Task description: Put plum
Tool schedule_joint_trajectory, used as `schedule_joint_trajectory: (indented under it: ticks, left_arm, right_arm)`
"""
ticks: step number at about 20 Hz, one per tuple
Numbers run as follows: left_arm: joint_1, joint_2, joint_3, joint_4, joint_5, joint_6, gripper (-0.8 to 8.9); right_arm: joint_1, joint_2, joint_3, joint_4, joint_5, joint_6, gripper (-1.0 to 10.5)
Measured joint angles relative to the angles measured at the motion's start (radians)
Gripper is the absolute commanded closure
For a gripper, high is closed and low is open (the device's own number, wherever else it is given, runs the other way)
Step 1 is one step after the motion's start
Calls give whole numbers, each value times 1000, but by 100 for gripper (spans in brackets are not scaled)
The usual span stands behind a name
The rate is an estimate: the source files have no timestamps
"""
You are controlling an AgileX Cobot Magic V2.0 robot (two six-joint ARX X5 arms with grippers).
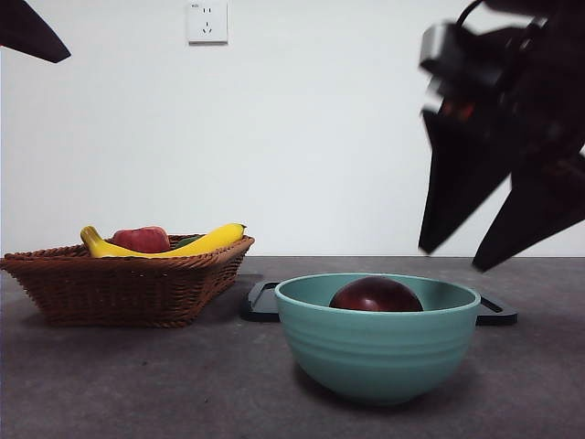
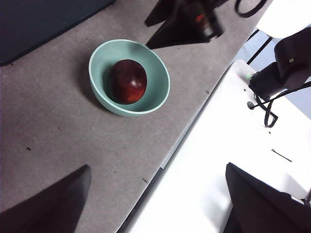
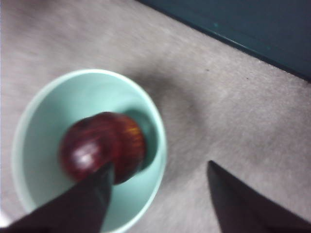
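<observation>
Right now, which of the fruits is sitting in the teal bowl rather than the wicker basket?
The glossy dark maroon plum lies in the teal bowl. The brighter red fruit and yellow banana lie in the woven wicker basket.

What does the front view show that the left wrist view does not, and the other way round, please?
Only the front view shows the wicker basket holding the banana and a red fruit, plus the wall socket. Only the left wrist view shows the white surface beside the table and both fingers of the left gripper, open. Both show the plum in the teal bowl and the right gripper, open above it.
</observation>
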Motion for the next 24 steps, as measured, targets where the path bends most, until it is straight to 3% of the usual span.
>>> schedule_joint_trajectory:
  ticks: [7,13,20,24]
  left_arm:
    - [0,0,0,0,0,0,381]
    - [0,0,0,2,0,0,381]
    - [0,0,0,8,0,0,381]
    - [0,0,0,8,0,0,381]
  right_arm:
    - [66,125,-2,83,66,24,799]
    - [70,149,-3,95,69,37,937]
    - [70,148,4,94,66,42,937]
    - [51,148,148,40,65,42,937]
